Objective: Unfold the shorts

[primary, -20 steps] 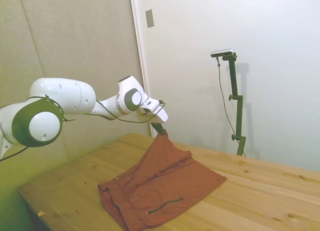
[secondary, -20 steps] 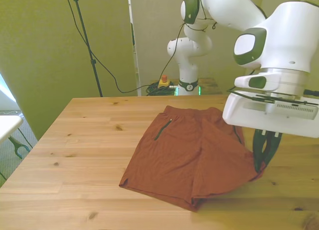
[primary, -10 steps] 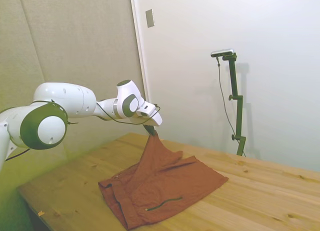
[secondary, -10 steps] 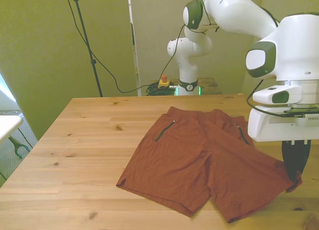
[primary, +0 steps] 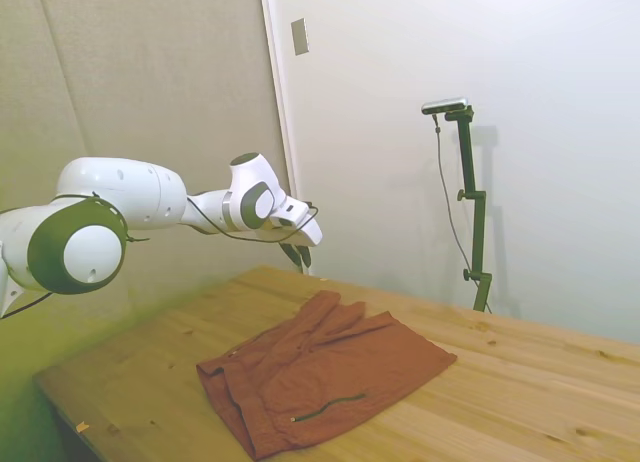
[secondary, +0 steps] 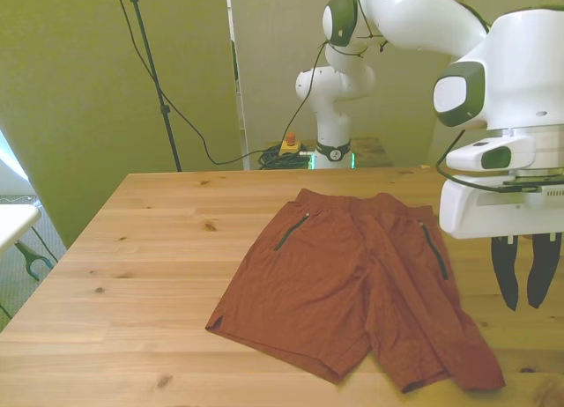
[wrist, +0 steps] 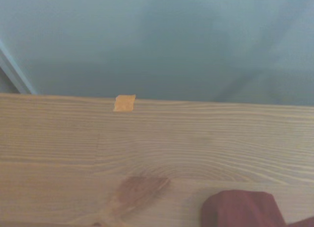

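Rust-red fabric, the shorts (secondary: 357, 288), lies spread on the wooden table (secondary: 141, 275), below the claw (secondary: 525, 303) and toward the front view's left of it; the claw hangs above the table with its two dark fingers (secondary: 506, 273) spread apart and nothing between them, clear of the cloth; the nearest leg hem lies just under and beside it. One pair of shorts, one arm, one claw; two dark pocket zippers (secondary: 289, 230) show near the waistband, and both legs lie open side by side. The leg toward the front view's right is rumpled, with folds along its edge; in the side view (primary: 325, 367) that part forms a low ridge. The wrist view shows only a corner of red cloth (wrist: 240, 210) on the wood grain.
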`<state>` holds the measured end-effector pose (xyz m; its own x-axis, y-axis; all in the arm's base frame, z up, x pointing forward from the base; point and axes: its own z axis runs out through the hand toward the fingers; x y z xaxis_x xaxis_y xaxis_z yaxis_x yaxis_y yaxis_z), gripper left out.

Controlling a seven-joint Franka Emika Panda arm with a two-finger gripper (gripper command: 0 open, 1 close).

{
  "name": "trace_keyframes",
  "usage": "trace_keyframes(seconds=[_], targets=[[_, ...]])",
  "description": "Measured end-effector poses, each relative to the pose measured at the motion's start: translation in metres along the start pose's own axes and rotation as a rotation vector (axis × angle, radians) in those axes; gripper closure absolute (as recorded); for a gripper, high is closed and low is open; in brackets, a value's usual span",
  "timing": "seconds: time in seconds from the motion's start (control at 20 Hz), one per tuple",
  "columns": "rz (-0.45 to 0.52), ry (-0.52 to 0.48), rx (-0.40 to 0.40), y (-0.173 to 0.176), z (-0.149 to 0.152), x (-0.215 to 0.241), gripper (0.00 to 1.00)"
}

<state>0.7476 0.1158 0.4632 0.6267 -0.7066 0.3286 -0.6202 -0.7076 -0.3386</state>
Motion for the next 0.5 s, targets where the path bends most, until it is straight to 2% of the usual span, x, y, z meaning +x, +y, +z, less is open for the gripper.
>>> trace_keyframes(seconds=[0.25,0.4,0.5], targets=[[0.0,-0.027,-0.041,0.024,-0.01,-0.01,0.0],[0.022,-0.108,-0.131,0.059,-0.018,-0.026,0.0],[0.017,-0.172,-0.185,0.079,-0.034,-0.044,0.0]])
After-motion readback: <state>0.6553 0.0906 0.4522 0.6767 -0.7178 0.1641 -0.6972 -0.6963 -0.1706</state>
